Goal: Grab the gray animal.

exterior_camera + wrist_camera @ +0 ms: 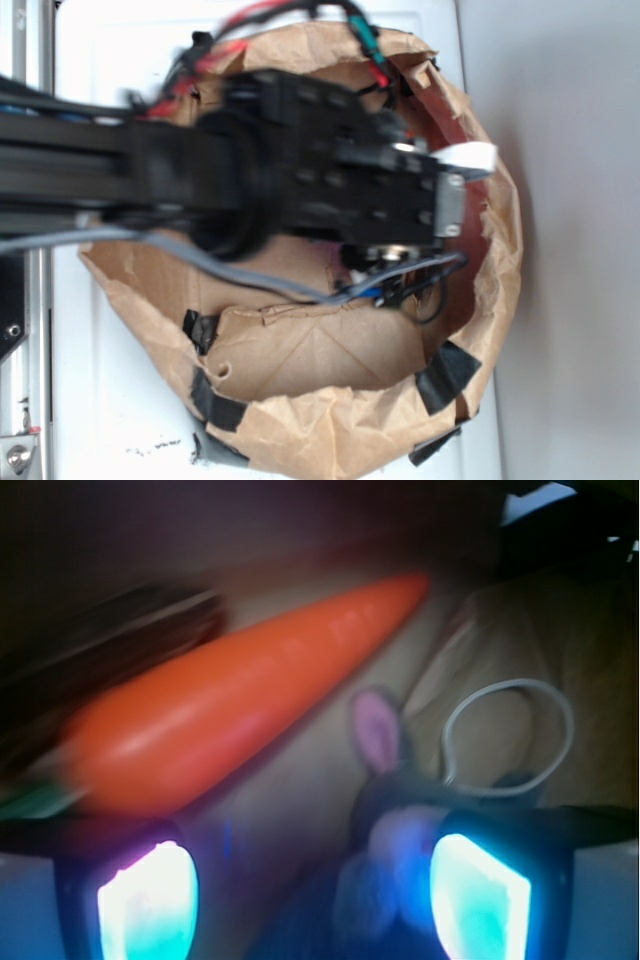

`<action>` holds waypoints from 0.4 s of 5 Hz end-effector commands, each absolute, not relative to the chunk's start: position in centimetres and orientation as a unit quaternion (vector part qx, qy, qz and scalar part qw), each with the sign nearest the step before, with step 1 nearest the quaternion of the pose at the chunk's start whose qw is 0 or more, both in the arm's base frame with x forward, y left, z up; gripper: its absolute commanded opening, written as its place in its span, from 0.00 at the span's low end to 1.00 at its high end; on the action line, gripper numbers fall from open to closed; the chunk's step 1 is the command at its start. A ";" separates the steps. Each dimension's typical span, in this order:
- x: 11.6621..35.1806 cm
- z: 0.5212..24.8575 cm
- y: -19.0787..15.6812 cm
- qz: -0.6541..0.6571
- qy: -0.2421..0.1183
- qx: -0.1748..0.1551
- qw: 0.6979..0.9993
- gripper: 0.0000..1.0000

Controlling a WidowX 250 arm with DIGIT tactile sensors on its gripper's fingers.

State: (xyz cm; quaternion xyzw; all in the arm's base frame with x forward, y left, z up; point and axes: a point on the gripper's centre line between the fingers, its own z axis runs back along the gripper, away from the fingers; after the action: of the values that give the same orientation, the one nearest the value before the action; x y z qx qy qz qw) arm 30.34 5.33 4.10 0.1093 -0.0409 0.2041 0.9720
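Observation:
In the wrist view the gray animal point(385, 825) lies between my fingers, close against the right glowing pad point(478, 895). Its pink inner ear point(374, 728) points up and its white loop cord point(505, 738) curls to the upper right. My gripper point(312, 900) is open, with a wide gap between the toy and the left pad point(148, 905). An orange carrot point(235, 695) lies diagonally just beyond the left finger. In the exterior view the black arm and gripper point(400, 245) reach down into the brown paper bowl point(330, 400) and hide the toy.
The bowl's crumpled paper walls point(500, 230), patched with black tape point(445, 375), ring the gripper on all sides. A dark object point(120, 630) lies behind the carrot. A gray cable point(240, 270) trails off the arm. A white surface point(120, 410) lies under the bowl.

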 end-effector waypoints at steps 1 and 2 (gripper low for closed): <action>30.5 4.5 5.8 0.222 -0.066 0.150 0.961 1.00; 29.8 5.3 5.4 0.207 -0.072 0.140 0.966 1.00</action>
State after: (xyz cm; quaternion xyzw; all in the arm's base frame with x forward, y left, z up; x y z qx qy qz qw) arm 29.27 5.64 3.69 0.1430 -0.0423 0.2143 0.9653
